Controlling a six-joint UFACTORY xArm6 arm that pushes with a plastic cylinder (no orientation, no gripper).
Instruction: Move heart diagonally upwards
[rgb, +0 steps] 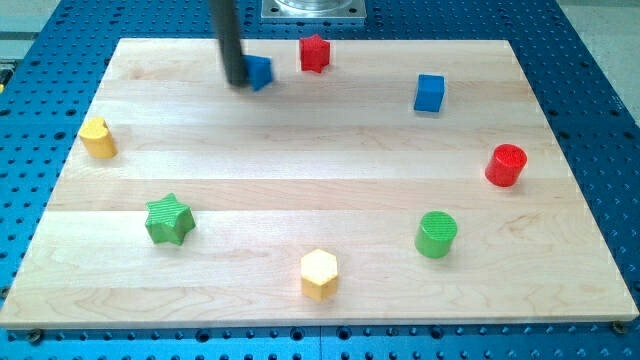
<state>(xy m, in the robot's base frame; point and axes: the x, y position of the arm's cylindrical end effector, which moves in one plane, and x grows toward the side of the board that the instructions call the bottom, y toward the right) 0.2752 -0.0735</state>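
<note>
The yellow heart (98, 137) lies at the view's left edge of the wooden board (320, 180). My tip (240, 83) is near the view's top, well up and to the right of the heart. It stands against the left side of a blue block (261, 72), whose shape is partly hidden by the rod.
A red star (314, 53) is at the top centre and a blue cube (429, 93) at the upper right. A red cylinder (506, 165) is at the right. A green cylinder (436, 234), a yellow hexagon (319, 274) and a green star (168, 219) lie along the bottom.
</note>
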